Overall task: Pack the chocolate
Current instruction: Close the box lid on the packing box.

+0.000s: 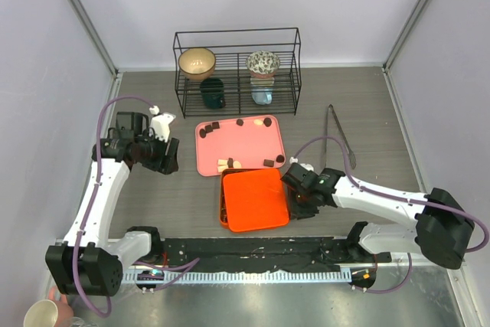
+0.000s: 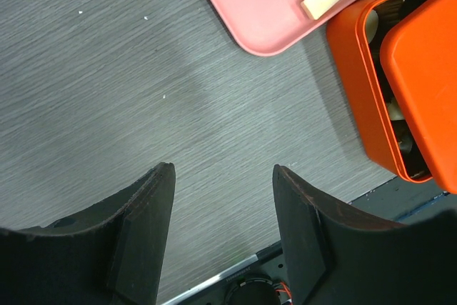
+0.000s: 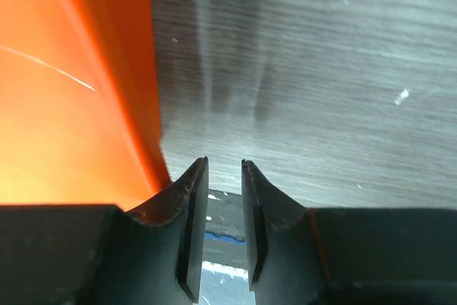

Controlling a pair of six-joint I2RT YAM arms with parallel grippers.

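Right gripper beside the orange lid, jaws a slit apart, empty; left gripper spread wide over the table.
Chocolate lies scattered on the pink tray, some in the orange box; pieces look light, hard, smooth and likely brittle, so pinch gently across flat sides.

white arms, black joints, purple cables
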